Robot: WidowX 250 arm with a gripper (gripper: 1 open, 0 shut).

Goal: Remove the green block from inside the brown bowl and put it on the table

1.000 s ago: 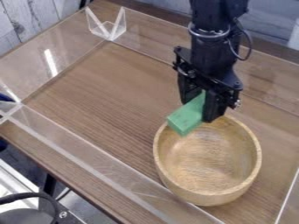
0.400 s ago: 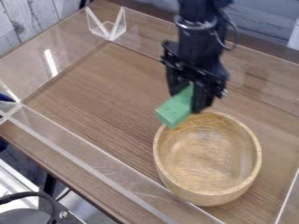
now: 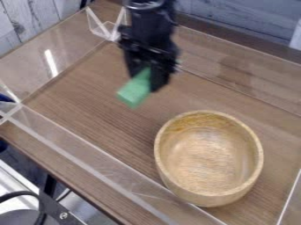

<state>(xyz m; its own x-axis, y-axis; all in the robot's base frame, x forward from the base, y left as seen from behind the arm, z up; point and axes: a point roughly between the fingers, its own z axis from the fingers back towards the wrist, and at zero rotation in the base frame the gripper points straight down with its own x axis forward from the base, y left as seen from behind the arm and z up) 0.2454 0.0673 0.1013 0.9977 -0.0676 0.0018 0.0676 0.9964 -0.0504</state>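
Observation:
The green block (image 3: 135,90) hangs above the table (image 3: 83,97), held at its upper end by my gripper (image 3: 150,77), which is shut on it and points straight down. Block and gripper are up and to the left of the brown bowl (image 3: 210,156), well outside its rim. That light wooden bowl sits at the lower right with nothing inside it. The fingers (image 3: 159,72) hide part of the block's top.
Clear acrylic walls (image 3: 70,154) border the tabletop along the front and left. A clear acrylic bracket (image 3: 106,25) stands at the far edge, just left of the arm. Bare wood lies under and to the left of the block.
My gripper has carried the green block leftward, from over the bowl's rim to above the bare tabletop, and has rolled slightly. The bowl has stayed in place.

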